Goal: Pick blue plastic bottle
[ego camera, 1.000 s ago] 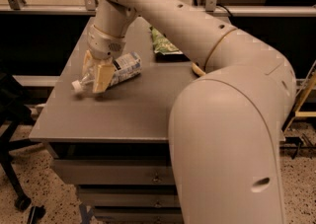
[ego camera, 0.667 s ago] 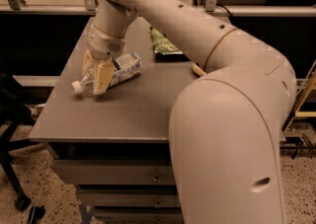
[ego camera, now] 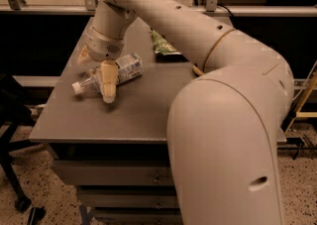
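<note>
The blue plastic bottle (ego camera: 124,69) lies on its side on the grey table (ego camera: 129,115), with its white cap (ego camera: 77,88) pointing to the front left and its white label toward the back right. My gripper (ego camera: 96,72) is down over the bottle's neck end. It is open, with one tan finger (ego camera: 109,81) in front of the bottle and the other behind it. The bottle rests on the table between them.
A green snack bag (ego camera: 163,45) lies at the back of the table, right of the bottle. My large arm covers the table's right side. A black chair (ego camera: 10,120) stands left of the table. Drawers (ego camera: 114,174) sit under the tabletop.
The front finger has shifted slightly toward the table's front, so the fingers stand a little wider around the bottle. The bottle has not moved.
</note>
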